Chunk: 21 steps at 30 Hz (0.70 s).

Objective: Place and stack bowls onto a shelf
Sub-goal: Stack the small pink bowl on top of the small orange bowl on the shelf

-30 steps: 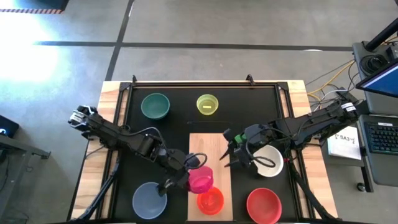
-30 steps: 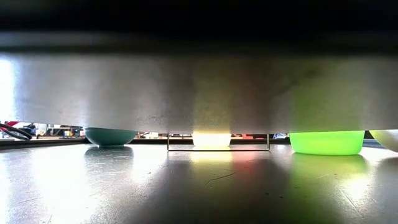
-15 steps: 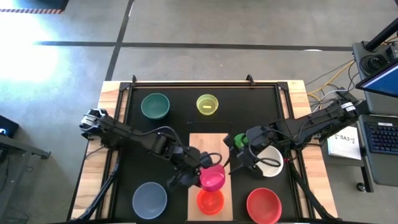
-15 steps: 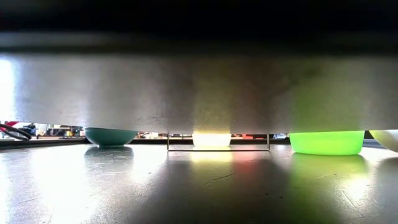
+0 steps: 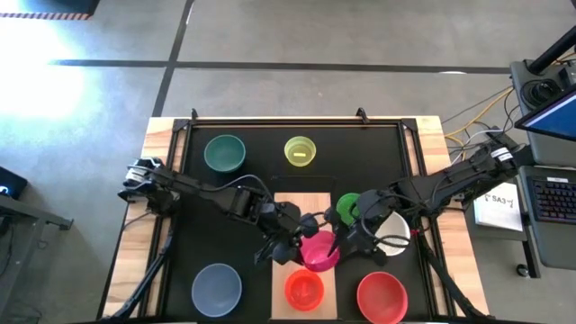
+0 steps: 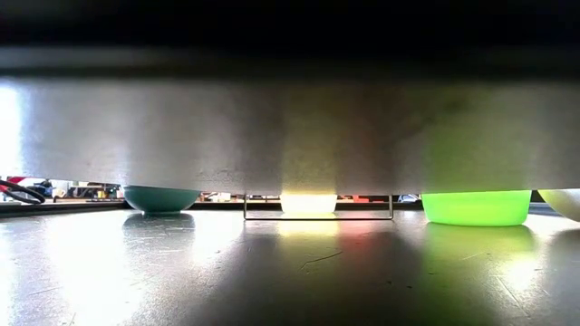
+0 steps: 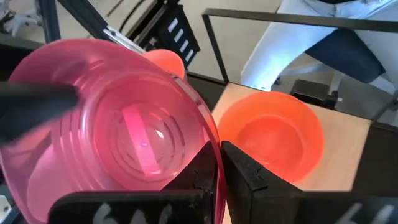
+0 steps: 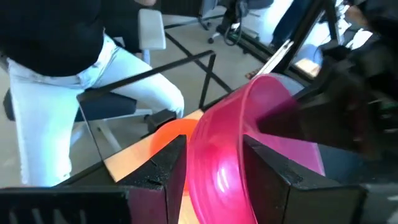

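My left gripper (image 5: 295, 241) is shut on a magenta bowl (image 5: 319, 252) over the pale wooden shelf (image 5: 297, 205), just beyond the orange-red bowl (image 5: 304, 290) that sits on the shelf's near end. My right gripper (image 5: 345, 238) is open at the magenta bowl's right side. In the right wrist view its fingers (image 8: 166, 163) stand on either side of the bowl's rim (image 8: 217, 134). The bright green bowl (image 5: 349, 209) and the white bowl (image 5: 393, 232) rest on the black tabletop beside the right gripper. My left gripper pinches the magenta bowl's rim (image 7: 210, 144), one finger inside (image 7: 189, 177) and one outside (image 7: 252, 177). It comes from the table's left. The bowl is tilted, its opening turned toward the wrist, and held above the shelf. My right gripper: I cannot tell whether its fingers touch the rim.
The teal bowl (image 5: 224, 153) and the yellow bowl (image 5: 300, 151) stand at the far side, the grey-blue bowl (image 5: 216, 288) at the near left, the red bowl (image 5: 382, 297) at the near right. A person sits beyond the table (image 8: 56, 56).
My left gripper has carried the magenta bowl toward the table's right edge, from the shelf's left edge to over the shelf. My right gripper has moved toward the near edge and up to the bowl, uncovering the green bowl.
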Motion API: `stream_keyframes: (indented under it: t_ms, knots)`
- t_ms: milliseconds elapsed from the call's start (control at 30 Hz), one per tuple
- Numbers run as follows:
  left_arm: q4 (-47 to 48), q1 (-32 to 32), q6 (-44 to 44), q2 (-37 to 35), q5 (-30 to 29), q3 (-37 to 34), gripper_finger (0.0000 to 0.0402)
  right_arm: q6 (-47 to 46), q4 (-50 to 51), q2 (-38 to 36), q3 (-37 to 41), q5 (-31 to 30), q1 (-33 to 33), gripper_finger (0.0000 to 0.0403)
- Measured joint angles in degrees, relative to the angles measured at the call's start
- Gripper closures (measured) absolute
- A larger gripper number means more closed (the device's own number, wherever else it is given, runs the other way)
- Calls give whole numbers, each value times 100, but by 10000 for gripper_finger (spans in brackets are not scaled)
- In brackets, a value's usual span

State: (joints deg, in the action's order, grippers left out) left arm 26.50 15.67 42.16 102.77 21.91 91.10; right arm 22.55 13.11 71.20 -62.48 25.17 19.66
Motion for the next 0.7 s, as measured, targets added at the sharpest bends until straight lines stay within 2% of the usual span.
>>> stream_keyframes:
  t_ms: [167, 400, 533, 700]
  knots:
    - [31, -35, 19, 3, 35, 3, 401, -39, 10, 231, -2, 83, 0, 294]
    - [107, -35, -345, 8, 29, 3, 400, -150, 71, 350, -2, 233, 7, 379]
    - [-63, -42, -871, 12, 37, 3, 383, -349, 65, 329, 0, 380, 5, 388]
    - [-405, -42, -1294, 12, 11, 3, 334, -554, 54, 322, 0, 448, 7, 390]
